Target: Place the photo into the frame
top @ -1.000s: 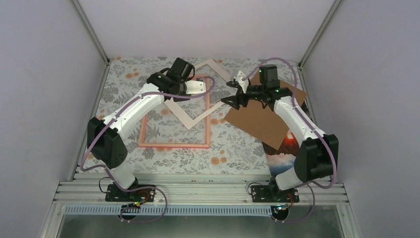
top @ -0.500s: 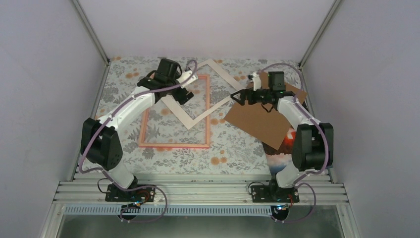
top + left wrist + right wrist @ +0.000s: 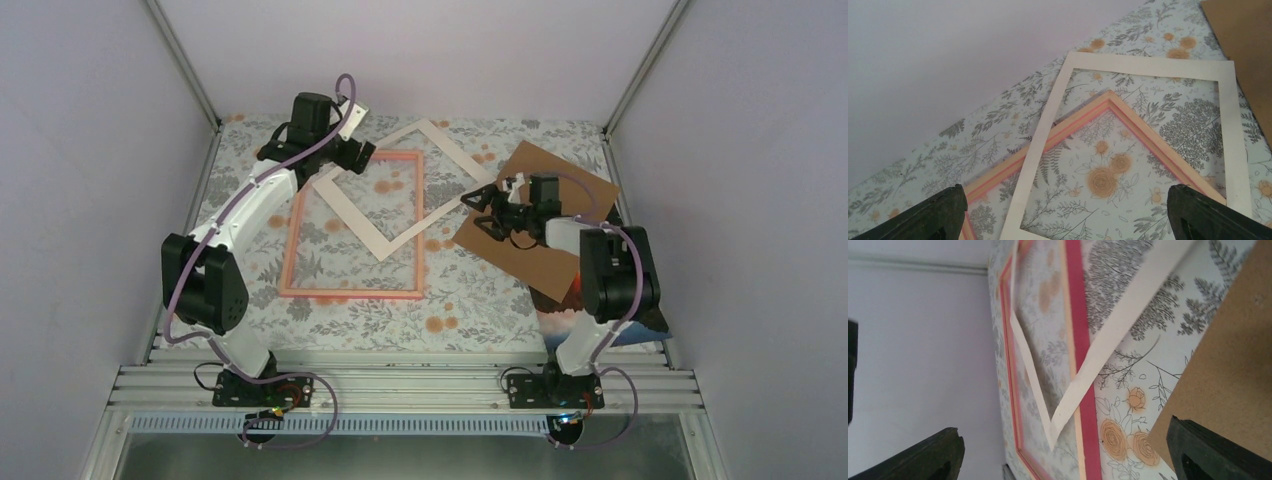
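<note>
Right arm folded back, photo mostly hidden beneath brown board

On floral table: pink frame lying flat, white mat askew across it, brown board at right overlapping photo.

White arm links, black joints, lilac cables, apparently matte black fingertips
</note>
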Tool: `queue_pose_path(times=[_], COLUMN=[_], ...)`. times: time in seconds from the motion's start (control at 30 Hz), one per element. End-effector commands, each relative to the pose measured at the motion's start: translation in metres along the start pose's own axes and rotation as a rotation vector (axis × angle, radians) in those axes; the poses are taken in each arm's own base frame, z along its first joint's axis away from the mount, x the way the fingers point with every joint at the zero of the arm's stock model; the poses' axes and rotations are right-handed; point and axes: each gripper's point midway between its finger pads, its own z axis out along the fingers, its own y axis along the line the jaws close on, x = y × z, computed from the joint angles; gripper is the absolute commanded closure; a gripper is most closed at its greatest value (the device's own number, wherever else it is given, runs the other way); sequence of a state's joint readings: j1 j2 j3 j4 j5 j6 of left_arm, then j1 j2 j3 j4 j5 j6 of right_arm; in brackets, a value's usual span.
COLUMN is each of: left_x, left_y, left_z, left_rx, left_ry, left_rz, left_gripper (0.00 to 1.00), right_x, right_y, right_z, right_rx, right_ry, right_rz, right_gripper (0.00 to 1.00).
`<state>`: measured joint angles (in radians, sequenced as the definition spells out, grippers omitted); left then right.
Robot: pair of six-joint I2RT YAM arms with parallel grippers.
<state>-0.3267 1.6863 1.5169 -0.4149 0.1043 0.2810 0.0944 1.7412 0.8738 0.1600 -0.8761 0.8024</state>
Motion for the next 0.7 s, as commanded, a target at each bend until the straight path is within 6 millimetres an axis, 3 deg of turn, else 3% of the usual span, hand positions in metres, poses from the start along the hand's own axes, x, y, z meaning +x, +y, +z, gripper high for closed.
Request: queue_pose_path(times=[0.0, 0.27, 0.4, 0.57, 0.67], left_x=[-0.008, -0.008, -0.007, -0.001, 0.003], left_y=[0.015, 0.028, 0.037, 0.052, 0.059], left_z=[0.005, 0.001, -0.003, -0.007, -0.009], left_rx=[-0.043, -0.046, -0.041, -0.037, -0.047], left_ry=[-0.032, -0.047, -0.057, -0.06, -0.058], left_rz=[-0.095, -0.184, -0.233, -0.28, -0.287], left_gripper=[0.0, 0.0, 0.0, 0.0, 0.0], right_x=[-0.008, -0.019, -0.023, -0.041, -0.046], right_y=[0.004, -0.012, -0.032, -0.034, -0.04], right_z=[0.028, 0.068, 0.081, 0.096, 0.104], right_rx=[-0.023, -0.012, 0.026, 0.009, 0.032], right_ry=[-0.022, -0.016, -0.02, -0.05, -0.048], right_rz=[0.184, 0.27, 0.322, 0.322, 0.318], right_gripper=[0.0, 0.14, 0.21, 0.33, 0.35])
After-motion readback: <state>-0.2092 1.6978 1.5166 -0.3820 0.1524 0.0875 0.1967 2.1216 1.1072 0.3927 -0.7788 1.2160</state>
